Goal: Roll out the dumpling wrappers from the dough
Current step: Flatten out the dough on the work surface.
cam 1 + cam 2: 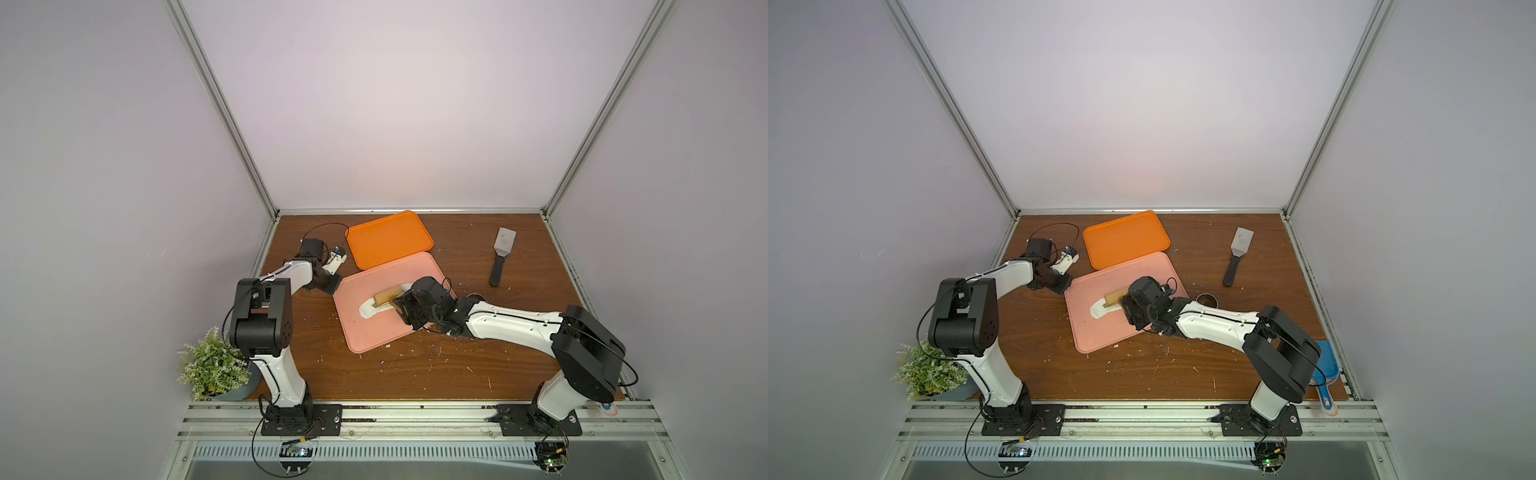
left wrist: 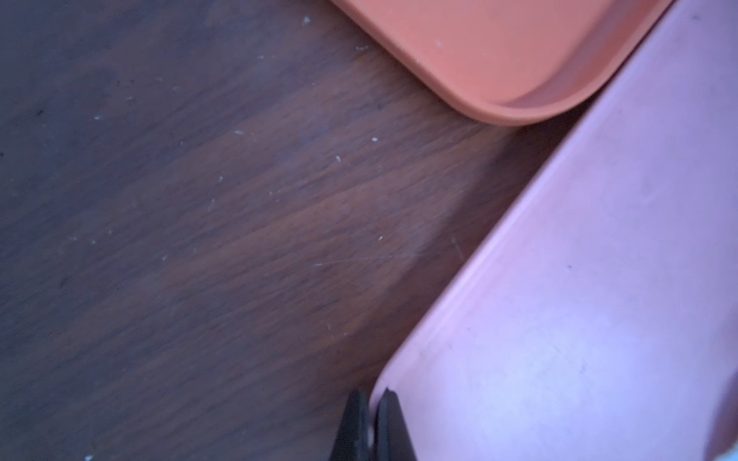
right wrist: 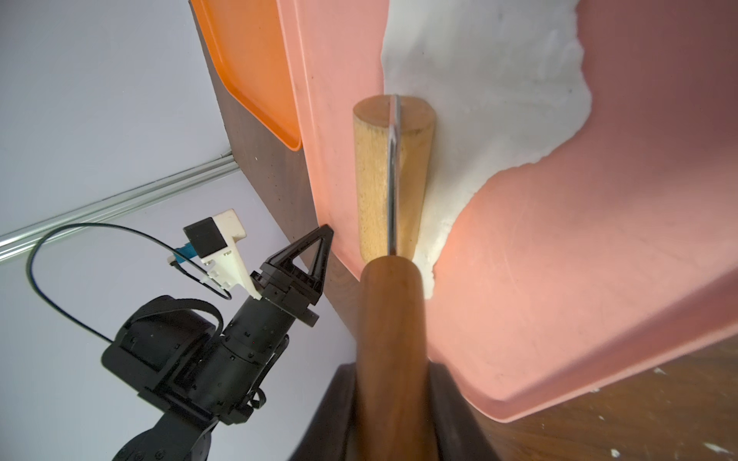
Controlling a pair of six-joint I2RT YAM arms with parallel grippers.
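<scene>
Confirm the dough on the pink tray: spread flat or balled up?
Spread flat: the dough lies as a thin, ragged-edged sheet on the pink tray, partly under the rolling pin.

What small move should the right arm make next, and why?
Probably roll the rolling pin sideways over the dough: the right gripper holds its handle, most dough lies beside it, and the left gripper pinches the rim of the pink tray.

An orange tray point(image 1: 388, 239) lies flat at the far edge of the brown wooden table point(image 1: 415, 374); a black-handled metal spatula point(image 1: 500, 253) lies well apart to its right; a potted plant point(image 1: 212, 365) stands by the near-left corner; a blue scoop point(image 1: 1325, 365) sits near-right.
</scene>
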